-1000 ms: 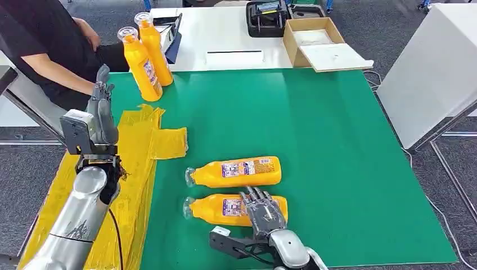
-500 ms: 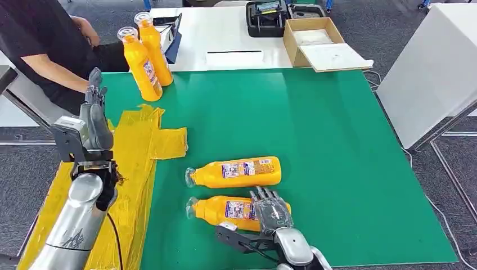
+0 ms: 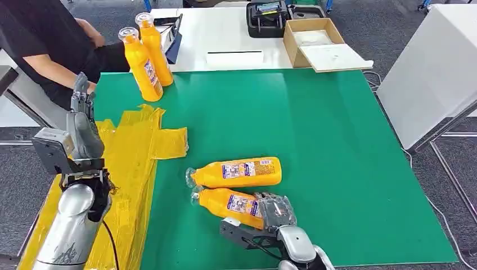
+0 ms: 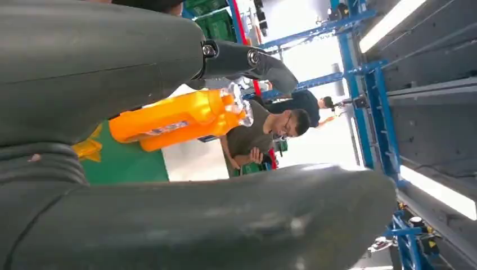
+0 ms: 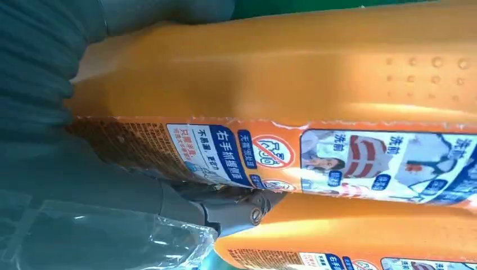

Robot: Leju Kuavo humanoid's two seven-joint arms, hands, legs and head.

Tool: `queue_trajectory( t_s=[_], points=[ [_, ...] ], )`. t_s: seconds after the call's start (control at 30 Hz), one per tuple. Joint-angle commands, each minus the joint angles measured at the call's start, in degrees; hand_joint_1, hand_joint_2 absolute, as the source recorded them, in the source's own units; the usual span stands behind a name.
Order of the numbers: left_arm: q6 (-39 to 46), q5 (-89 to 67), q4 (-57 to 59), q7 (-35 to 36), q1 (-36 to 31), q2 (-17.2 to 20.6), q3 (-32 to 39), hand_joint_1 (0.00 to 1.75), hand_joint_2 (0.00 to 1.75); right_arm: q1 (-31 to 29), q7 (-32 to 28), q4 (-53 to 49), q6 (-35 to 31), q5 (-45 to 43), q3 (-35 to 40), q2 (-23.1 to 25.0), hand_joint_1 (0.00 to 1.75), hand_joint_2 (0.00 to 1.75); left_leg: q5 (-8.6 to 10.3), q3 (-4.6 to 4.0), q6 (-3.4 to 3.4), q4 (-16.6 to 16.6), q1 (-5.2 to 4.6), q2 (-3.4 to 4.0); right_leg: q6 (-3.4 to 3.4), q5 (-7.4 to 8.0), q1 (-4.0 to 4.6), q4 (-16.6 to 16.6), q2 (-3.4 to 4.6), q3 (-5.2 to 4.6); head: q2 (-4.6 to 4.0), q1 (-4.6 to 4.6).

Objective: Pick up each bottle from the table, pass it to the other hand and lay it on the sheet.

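Two orange bottles lie side by side on the green mat [image 3: 315,129]. My right hand [image 3: 275,211] grips the nearer bottle [image 3: 228,201] at its base end, tilted, its cap close to the farther bottle [image 3: 239,172]. In the right wrist view the fingers sit between the held bottle [image 5: 315,84] and the other bottle [image 5: 360,236]. My left hand [image 3: 83,126] is raised over the yellow sheet [image 3: 143,140], fingers straight and apart, holding nothing. Two more orange bottles [image 3: 140,64] stand upright at the mat's far left corner, also in the left wrist view [image 4: 180,115].
A person in black [image 3: 39,39] sits at the far left beside the upright bottles. Behind the mat, a white table carries a cardboard box [image 3: 315,39] and a black case [image 3: 267,17]. A white block [image 3: 433,67] stands to the right.
My right hand has closed on the nearer bottle and shifted it up toward the farther one, tilting it. My left hand has drifted left and a little nearer.
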Motion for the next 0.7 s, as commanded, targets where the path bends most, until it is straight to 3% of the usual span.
queue_trajectory(
  t_s=[0.03, 0.37, 0.53, 0.67, 0.7],
  points=[
    [-0.3, -0.1, 0.1, 0.5, -0.6, -0.5, 1.1, 0.0, 0.0, 1.6, -0.1, 1.0, 0.8, -0.2, -0.9, -0.4, 1.75, 1.75, -0.1, 0.31, -0.14, 0.0, 0.02, -0.09, -0.02, -0.13, 0.05, 0.0, -0.27, 0.36, 0.0, 0.0],
    [-0.7, -0.3, 0.9, 1.1, -0.8, -0.1, 1.2, 0.0, 0.0, 2.1, -0.8, -2.0, 1.3, -1.9, -2.3, -0.2, 1.75, 1.75, -0.04, 0.15, -0.09, 0.0, 0.01, -0.07, 0.0, -0.06, 0.02, 0.0, -0.18, 0.18, 0.0, 0.0],
    [-4.4, 1.9, 5.6, 2.4, -3.4, 0.0, 0.4, 0.0, 0.0, 0.2, -6.7, -11.1, 4.8, -15.2, -5.1, -2.5, 1.75, 1.75, -0.09, 0.24, -0.13, 0.0, -0.02, -0.09, 0.0, -0.13, 0.01, 0.0, -0.27, 0.28, 0.0, 0.02],
    [-9.0, 4.3, 7.5, 3.3, -4.7, 0.2, -0.2, 0.0, 0.0, -2.5, -7.7, -22.0, 4.1, -20.3, -7.4, -5.6, 1.75, 1.75, -0.04, 0.04, -0.1, 0.1, -0.05, -0.12, 0.02, -0.1, -0.03, 0.1, -0.27, 0.06, 0.0, 0.0],
    [-11.2, 5.9, 8.3, 4.0, -5.5, 0.1, -0.3, 0.0, 1.75, -4.0, -8.8, -25.0, 2.9, -21.8, -8.1, -5.8, 1.75, 1.75, -0.05, 0.08, -0.11, 0.1, -0.06, -0.12, 0.02, -0.12, -0.04, 0.1, -0.3, 0.11, 0.0, 0.0]
  ],
)
